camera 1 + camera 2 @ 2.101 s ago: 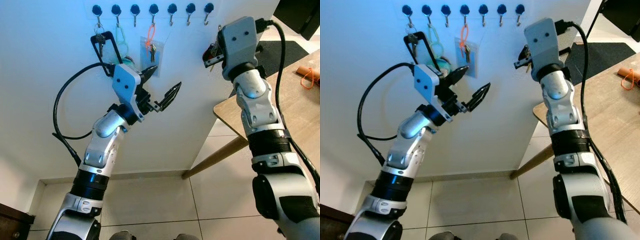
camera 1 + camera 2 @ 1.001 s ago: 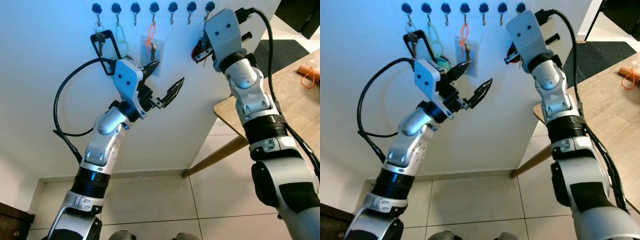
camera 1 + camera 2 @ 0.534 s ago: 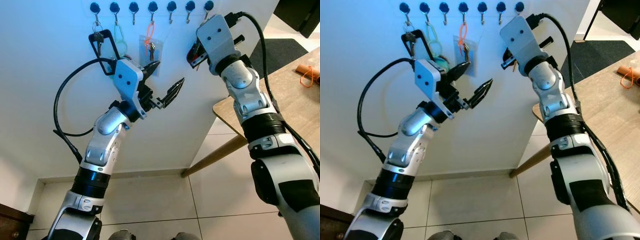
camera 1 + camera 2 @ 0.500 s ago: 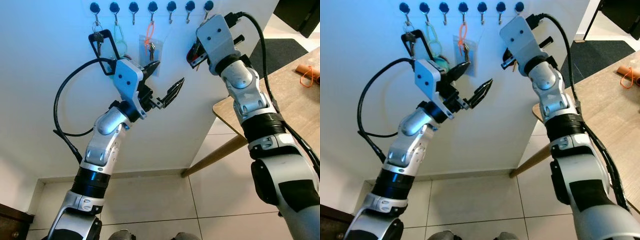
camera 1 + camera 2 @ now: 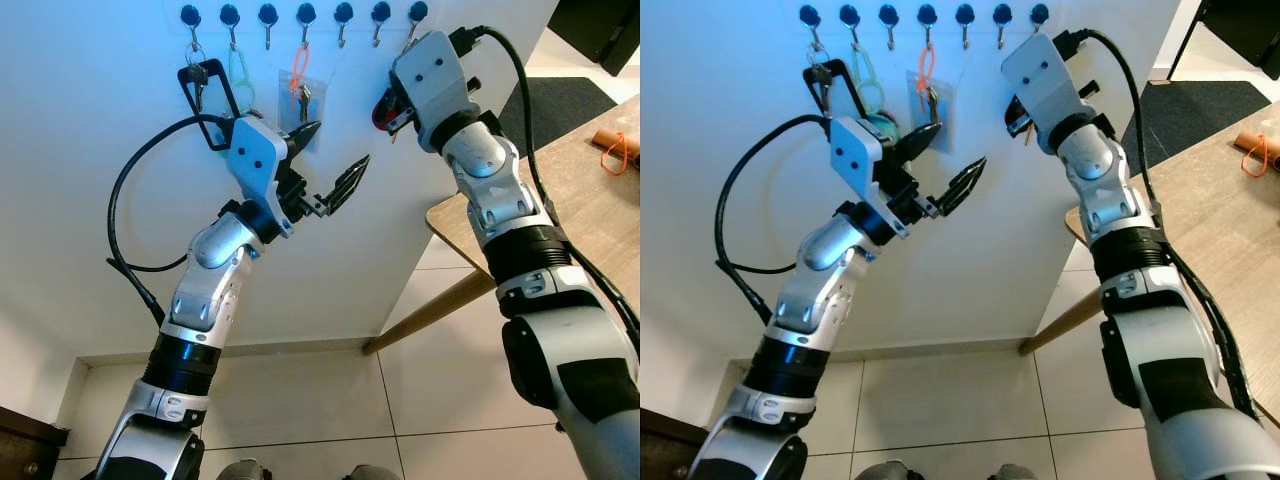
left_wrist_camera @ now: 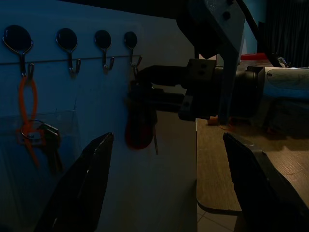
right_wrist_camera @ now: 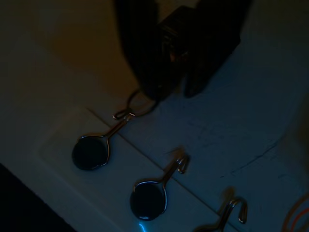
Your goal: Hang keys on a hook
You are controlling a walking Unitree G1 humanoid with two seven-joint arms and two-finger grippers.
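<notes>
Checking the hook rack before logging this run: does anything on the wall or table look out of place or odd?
One thing: an orange key loop lies on the wooden table, not on the rack. Otherwise the row of dark round-headed wall hooks looks level, and the right claw holds a red-tagged key bunch near a hook.

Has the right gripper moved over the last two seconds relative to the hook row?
Yes. The right gripper, shut on the keys, has swung toward the robot's left, from out beyond the rightmost hook to just beneath it.
</notes>
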